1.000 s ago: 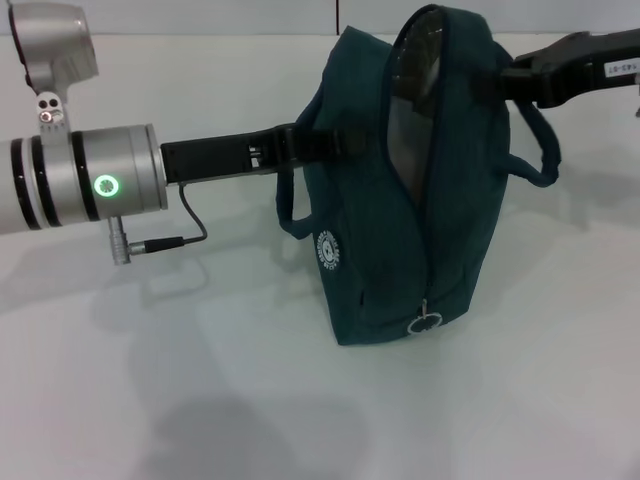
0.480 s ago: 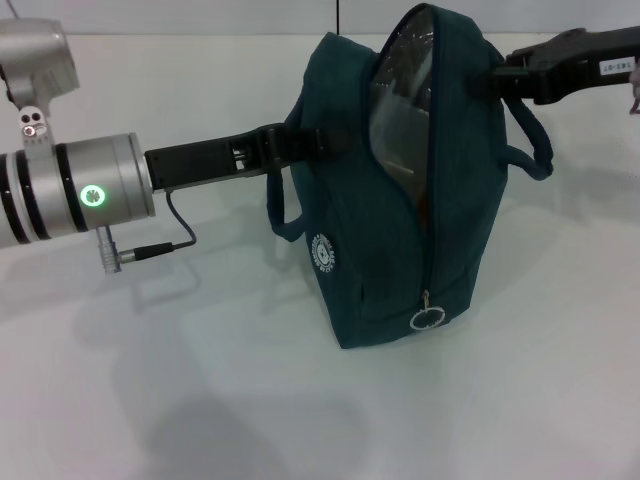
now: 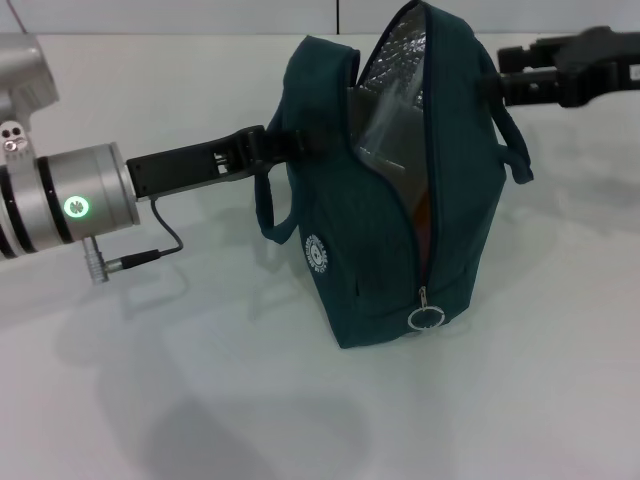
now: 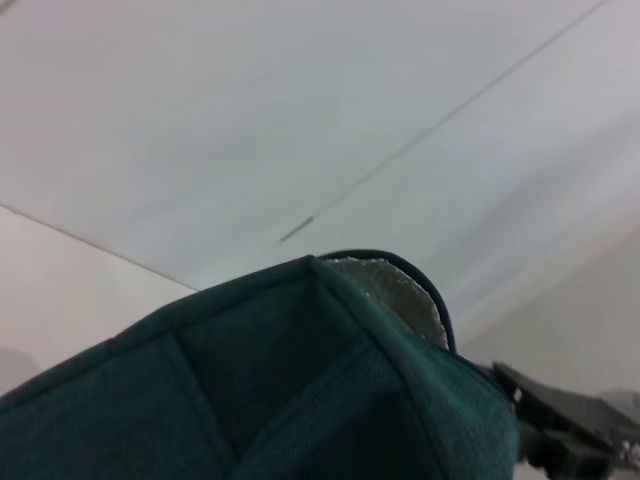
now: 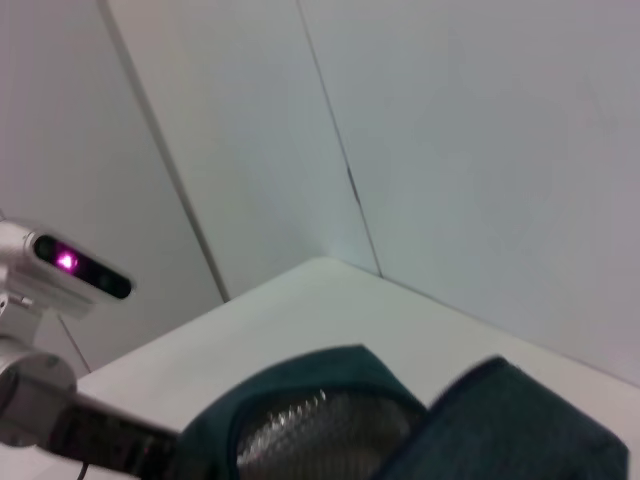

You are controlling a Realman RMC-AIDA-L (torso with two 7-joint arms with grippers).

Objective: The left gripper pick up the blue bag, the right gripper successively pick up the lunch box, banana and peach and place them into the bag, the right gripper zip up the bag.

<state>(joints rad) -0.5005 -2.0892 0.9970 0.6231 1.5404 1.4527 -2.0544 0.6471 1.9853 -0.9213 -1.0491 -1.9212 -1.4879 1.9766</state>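
Two grippers flank the blue bag (image 3: pixel 390 190), which stands upright on the white table (image 3: pixel 200 400) near its far edge. The left gripper (image 3: pixel 285 147) stays clamped on the bag's left side and has pulled leftward, spreading the mouth wider. The right gripper (image 3: pixel 497 85) meets the bag's right side; its jaws are opening. The zipper ring (image 3: pixel 425 317) hangs low.

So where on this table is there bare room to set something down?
The white table is bare in front of the blue bag and under the left pincer arm. It is crowded at the bag's top, where the left pincer holds one side and the right pincer is at the other.
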